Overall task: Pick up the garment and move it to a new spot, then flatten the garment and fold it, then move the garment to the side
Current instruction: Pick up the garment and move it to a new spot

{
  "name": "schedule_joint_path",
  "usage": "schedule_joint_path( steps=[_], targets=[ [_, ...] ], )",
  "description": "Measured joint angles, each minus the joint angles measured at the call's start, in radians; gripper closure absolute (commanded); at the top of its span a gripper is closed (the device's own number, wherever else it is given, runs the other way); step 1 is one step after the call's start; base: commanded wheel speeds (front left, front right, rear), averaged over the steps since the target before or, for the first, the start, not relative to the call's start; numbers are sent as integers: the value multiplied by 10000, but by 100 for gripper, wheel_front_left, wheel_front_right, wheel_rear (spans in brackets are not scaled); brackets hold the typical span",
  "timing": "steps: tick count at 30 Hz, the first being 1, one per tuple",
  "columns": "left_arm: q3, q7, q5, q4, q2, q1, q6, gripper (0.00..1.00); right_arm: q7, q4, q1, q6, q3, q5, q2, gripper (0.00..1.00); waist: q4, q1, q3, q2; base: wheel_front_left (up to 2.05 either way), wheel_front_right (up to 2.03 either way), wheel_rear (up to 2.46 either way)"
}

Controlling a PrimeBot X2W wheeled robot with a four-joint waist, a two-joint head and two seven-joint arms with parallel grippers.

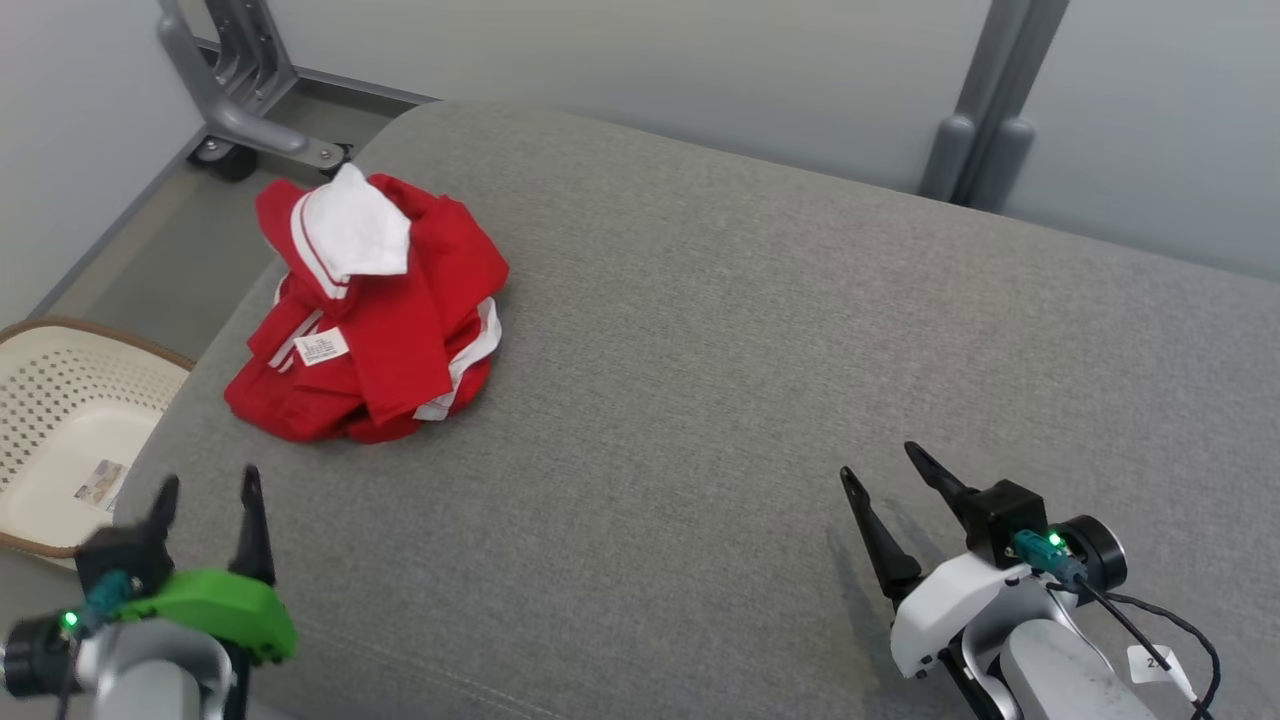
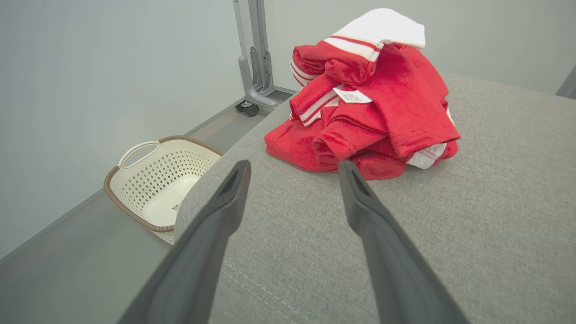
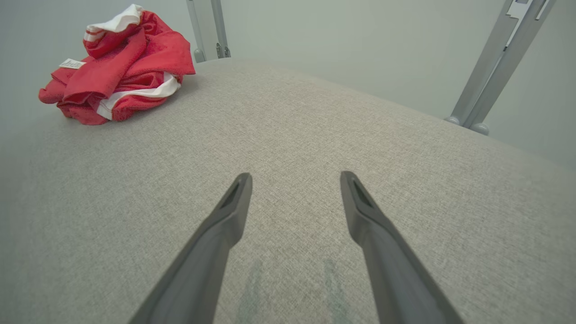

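Holds left gripper (image 1: pixel 209 480) low over grey cushion (image 1: pixel 750 330), fingers spread and empty, near crumpled red-and-white garment (image 1: pixel 400 330) heaped at cushion's far left; holds right gripper (image 1: pixel 880 460) well apart from it, fingers likewise spread; has cream basket (image 1: pixel 50 400) on floor at left

Bright, even, diffuse light, no glare. Shadows are soft: a faint one sits just left of the right pincer (image 1: pixel 880 460) on the grey cushion (image 1: pixel 700 330). Head view has the left pincer (image 1: pixel 209 476) slightly blurred. Wrist views bow at the edges; garment (image 2: pixel 360 112) is sharp.
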Motion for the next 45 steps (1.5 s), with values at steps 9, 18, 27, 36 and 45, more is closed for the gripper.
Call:
schedule_joint_path(
  steps=[9, 18, 27, 36, 45],
  targets=[
    [-1463, 6, -1386, 1488, 1946, -2991, -69, 0, 0, -98, -39, 0, -226, 8, -194, 0, -966, 0, 563, 0, 0, 0, 0],
    [-3917, 1421, -4132, 2474, 3340, -4838, -71, 0, 0, -508, -367, 0, -522, -84, -433, 0, -1865, 0, 1453, 0, 0, 0, 0],
    [-4585, 1971, -5494, 3678, 3641, -4939, -71, 0, 0, -779, -510, 0, -940, -188, -577, 0, -2673, 1, 2184, 0, 0, 0, 0],
    [-4579, 1432, -5534, 5026, 3482, -5394, 167, 100, 0, -792, -490, -2, -1099, -265, -581, 0, -3013, 1, 2503, 0, 0, 0, 0],
    [-4932, 259, -4886, 5101, 3822, -6197, 456, 100, 0, -696, -493, -2, -1152, -209, -362, 0, -2929, 0, 2206, 0, 0, 0, 0]
  ],
)
